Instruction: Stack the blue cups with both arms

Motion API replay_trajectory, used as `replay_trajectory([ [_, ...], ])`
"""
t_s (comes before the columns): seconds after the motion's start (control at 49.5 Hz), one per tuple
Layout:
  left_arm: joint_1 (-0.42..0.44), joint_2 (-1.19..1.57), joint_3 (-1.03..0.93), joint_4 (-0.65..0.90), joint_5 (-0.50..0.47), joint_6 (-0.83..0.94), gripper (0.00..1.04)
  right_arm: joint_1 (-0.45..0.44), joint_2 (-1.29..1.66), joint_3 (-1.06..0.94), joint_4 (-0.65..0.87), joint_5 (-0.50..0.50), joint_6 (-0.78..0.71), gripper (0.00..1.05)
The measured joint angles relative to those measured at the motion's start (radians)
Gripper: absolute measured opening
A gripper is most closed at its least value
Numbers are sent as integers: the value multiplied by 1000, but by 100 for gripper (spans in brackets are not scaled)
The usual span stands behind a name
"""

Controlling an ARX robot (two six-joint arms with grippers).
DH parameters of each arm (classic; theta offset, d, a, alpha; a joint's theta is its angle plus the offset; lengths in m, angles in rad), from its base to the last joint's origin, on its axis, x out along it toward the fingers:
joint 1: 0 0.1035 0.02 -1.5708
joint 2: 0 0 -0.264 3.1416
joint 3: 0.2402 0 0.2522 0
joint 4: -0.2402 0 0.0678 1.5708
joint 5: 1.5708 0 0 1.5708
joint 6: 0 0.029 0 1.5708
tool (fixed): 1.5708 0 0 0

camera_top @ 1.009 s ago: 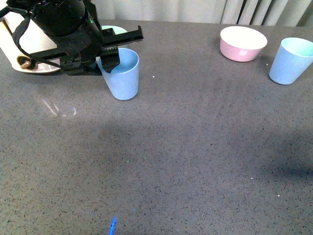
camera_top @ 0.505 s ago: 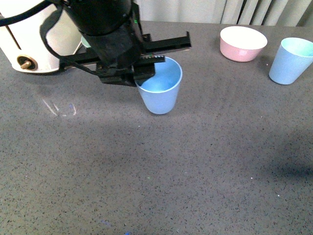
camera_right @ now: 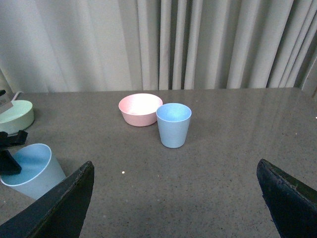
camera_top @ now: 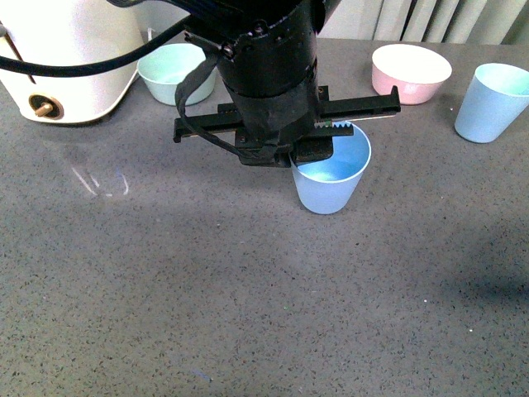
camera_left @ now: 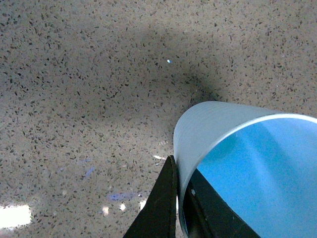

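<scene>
One blue cup (camera_top: 331, 178) is tilted over the middle of the grey table (camera_top: 248, 289), its rim pinched by my left gripper (camera_top: 312, 150), which is shut on it. In the left wrist view one finger (camera_left: 161, 208) lies outside the cup's (camera_left: 218, 129) wall and the other inside; the gripper (camera_left: 182, 171) straddles the rim. The second blue cup (camera_top: 492, 103) stands upright at the far right, beside the pink bowl. The right wrist view shows this cup (camera_right: 174, 125) ahead of my open, empty right gripper (camera_right: 178, 203), with the held cup (camera_right: 30, 168) off to one side.
A pink bowl (camera_top: 411, 73) (camera_right: 140, 109) sits at the back right. A mint-green bowl (camera_top: 172, 73) (camera_right: 15, 115) and a white appliance (camera_top: 66, 58) stand at the back left. Curtains (camera_right: 198, 44) hang behind the table.
My left arm has carried the blue cup from the back left to the middle of the table, rightward and nearer. The mint-green bowl now shows behind it.
</scene>
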Motion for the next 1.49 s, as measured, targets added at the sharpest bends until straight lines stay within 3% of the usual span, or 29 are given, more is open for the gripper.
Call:
replay_trajectory([
  [0.121, -1, 20, 15, 6, 1, -12, 3, 0, 0, 0, 0, 0, 0, 96],
  [0.464, -5, 11, 19, 33, 26, -29, 68, 0, 0, 0, 0, 0, 0, 96],
  [0.666, 14, -81, -23, 72, 31, -30, 97, 0, 0, 0, 0, 0, 0, 96],
  [0.989, 126, -393, -326, 336, 20, -21, 96, 0, 0, 0, 0, 0, 0, 96],
  [1.05, 142, -453, -483, 668, -203, 128, 85, 0, 0, 0, 0, -2, 0, 96],
  [1.131, 192, -551, -679, 976, -307, 312, 73, 0, 0, 0, 0, -3, 0, 96],
  [1.252, 298, -752, -918, 1220, -295, 498, 51, 0, 0, 0, 0, 1, 0, 96],
  [1.353, 351, -860, -1052, 1241, -230, 553, 30, 0, 0, 0, 0, -3, 0, 96],
  [1.494, 397, -922, -1141, 1240, -184, 572, 10, 0, 0, 0, 0, -3, 0, 96],
])
